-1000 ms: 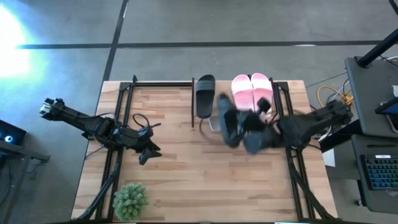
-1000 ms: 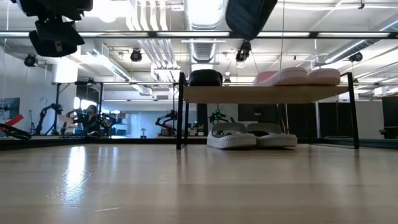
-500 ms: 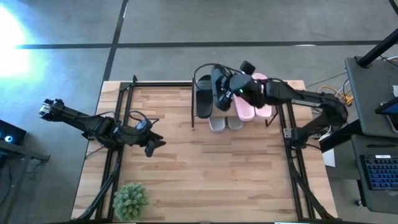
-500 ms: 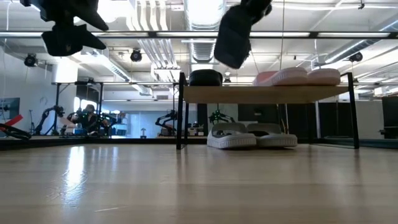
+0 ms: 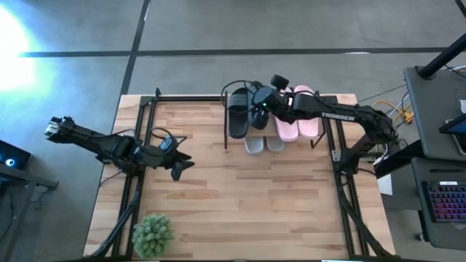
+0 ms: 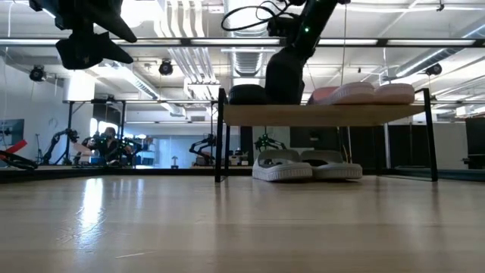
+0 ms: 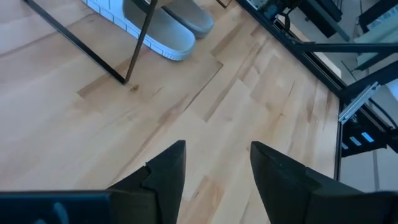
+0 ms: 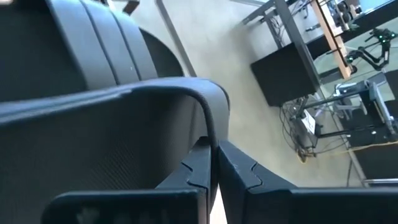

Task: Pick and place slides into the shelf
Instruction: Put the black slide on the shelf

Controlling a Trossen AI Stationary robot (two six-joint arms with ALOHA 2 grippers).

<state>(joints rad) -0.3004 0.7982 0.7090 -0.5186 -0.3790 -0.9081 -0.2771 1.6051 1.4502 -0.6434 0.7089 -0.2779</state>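
Note:
My right gripper [image 5: 263,102] reaches over the shelf [image 6: 341,114] at the table's far edge, shut on a black slide [image 6: 284,80]. The slide stands steeply on the plank top beside the other black slide [image 5: 239,113], which lies flat. Both pink slides [image 5: 295,113] lie on the plank to the right. The grey pair [image 6: 307,167] rests on the table under the shelf. My left gripper [image 5: 180,164] hangs open over the table's left half, holding nothing; its wrist view shows the grey slides [image 7: 161,25]. My right gripper pinches a thin curved black edge of the slide [image 8: 213,127] between its two shut fingers [image 8: 198,168]. It comes from above, slanting in from the table's right. The slide hangs steeply below the fingers, its lower end [image 6: 282,101] at the plank top beside the other black slide.
A small green potted plant [image 5: 153,234] stands near the table's near left corner. Black frame rails [image 5: 138,131] run along both table sides. The shelf's thin black legs [image 7: 140,43] stand on the far middle of the table. A desk with a keyboard [image 5: 444,204] is right of the table.
My right gripper has carried the black slide from above the table's right middle toward the far edge and to the left. It has then lowered it onto the shelf top beside the other black slide. The slide has turned from hanging high to standing on the plank.

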